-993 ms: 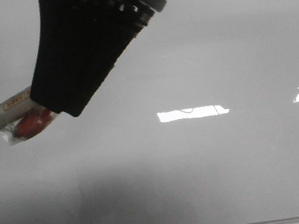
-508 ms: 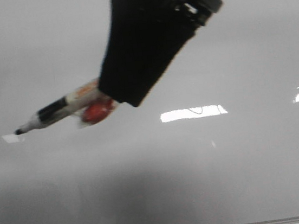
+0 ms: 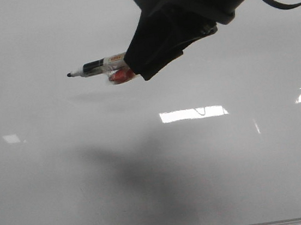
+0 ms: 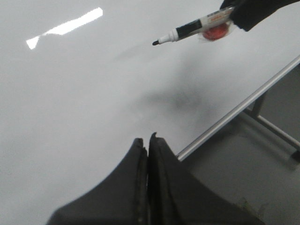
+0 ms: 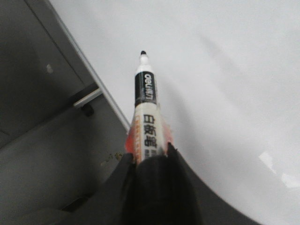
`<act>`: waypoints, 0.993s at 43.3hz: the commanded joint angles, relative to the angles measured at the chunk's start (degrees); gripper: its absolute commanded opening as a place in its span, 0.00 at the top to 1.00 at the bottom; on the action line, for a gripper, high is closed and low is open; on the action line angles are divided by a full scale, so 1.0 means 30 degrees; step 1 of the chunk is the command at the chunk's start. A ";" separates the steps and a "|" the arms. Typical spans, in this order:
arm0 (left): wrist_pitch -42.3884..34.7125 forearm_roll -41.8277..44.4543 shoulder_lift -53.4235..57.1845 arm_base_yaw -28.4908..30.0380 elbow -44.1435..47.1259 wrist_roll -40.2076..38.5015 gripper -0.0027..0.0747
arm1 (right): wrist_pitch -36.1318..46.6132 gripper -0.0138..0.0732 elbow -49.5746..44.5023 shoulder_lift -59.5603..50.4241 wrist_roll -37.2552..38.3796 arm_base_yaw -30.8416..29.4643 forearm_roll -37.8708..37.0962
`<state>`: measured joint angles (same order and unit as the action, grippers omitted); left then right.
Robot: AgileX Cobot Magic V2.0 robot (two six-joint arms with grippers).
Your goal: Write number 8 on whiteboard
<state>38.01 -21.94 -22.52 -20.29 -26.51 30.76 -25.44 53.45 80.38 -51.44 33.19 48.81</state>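
Sweeping up and toward the right across the front view, the right gripper (image 3: 133,65) now carries the marker (image 3: 96,67) high over the whiteboard (image 3: 212,165); a second ago the same arm sat low at the left with the pen half hidden behind a dark shape at the frame's edge, and half a second ago its tip lay near the small reflection at the left; the uncapped black nib now points left, with a soft shadow spread below it on the board; no ink line shows anywhere, so the number 8 is not begun; I judge the pen is being brought to a starting point for the top loop.

From the left wrist view, the left gripper (image 4: 148,154) shows its two dark fingers pressed together with nothing between them, hanging over the board near its metal edge; the marker (image 4: 192,29) appears far off, nib clear of the surface as far as I can tell.

From the right wrist view, the right gripper (image 5: 152,164) is clamped on the marker (image 5: 146,112), the barrel sticking out straight between the fingers; the whiteboard (image 5: 225,70) beneath is bare, and the nib seems above it, not touching.
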 commanded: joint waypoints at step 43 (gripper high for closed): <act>-0.2549 -0.0736 0.1837 0.0058 -0.0139 -0.0215 0.99 | 0.2115 0.91 0.2260 0.4779 0.0400 -0.1382 0.1094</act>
<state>34.58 -22.55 -16.61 -20.29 -25.44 30.72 -22.67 61.43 98.49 -50.96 31.52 52.11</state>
